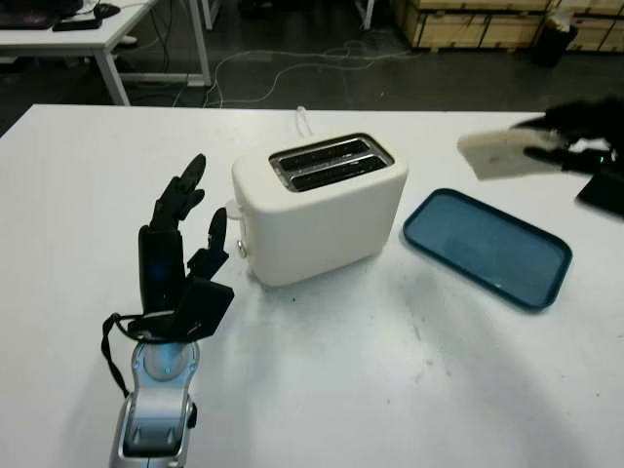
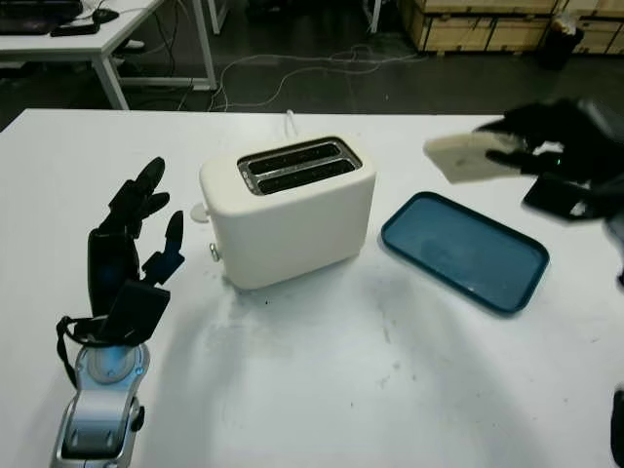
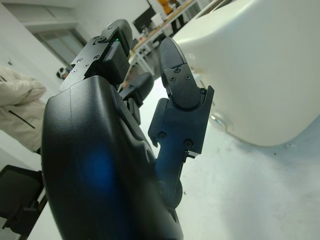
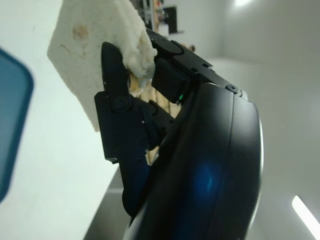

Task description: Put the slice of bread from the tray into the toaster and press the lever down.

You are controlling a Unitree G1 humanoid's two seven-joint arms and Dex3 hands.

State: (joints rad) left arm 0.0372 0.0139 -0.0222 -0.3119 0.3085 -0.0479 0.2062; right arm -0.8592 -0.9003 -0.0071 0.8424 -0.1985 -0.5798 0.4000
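- Left eye view: The white toaster (image 1: 320, 207) stands in the middle of the white desk (image 1: 390, 390). It has two slots on top. The left hand (image 1: 181, 253) is up above the desk just beside the toaster's left end. It holds nothing and its fingers (image 1: 187, 185) point away from the robot. The blue tray (image 1: 486, 247) lies on the desk to the right of the toaster. The right hand (image 1: 580, 132) is up in the air past the far end of the tray. Its fingers hold the slice of bread (image 1: 497, 153), which sticks out toward the toaster.
- Right eye view: The same things show here. The bread is up above the desk, between the right hand's fingers (image 2: 512, 146) and the toaster, and it touches neither the tray nor the toaster.
- Left wrist view: The left hand's black fingers (image 3: 177, 80) are close to the toaster's white side, with a small gap between. A person in a light coat (image 3: 17, 105) stands far behind.
- Right wrist view: The right hand's fingers (image 4: 112, 70) pinch the bread at one edge. A bit of the blue tray is near.
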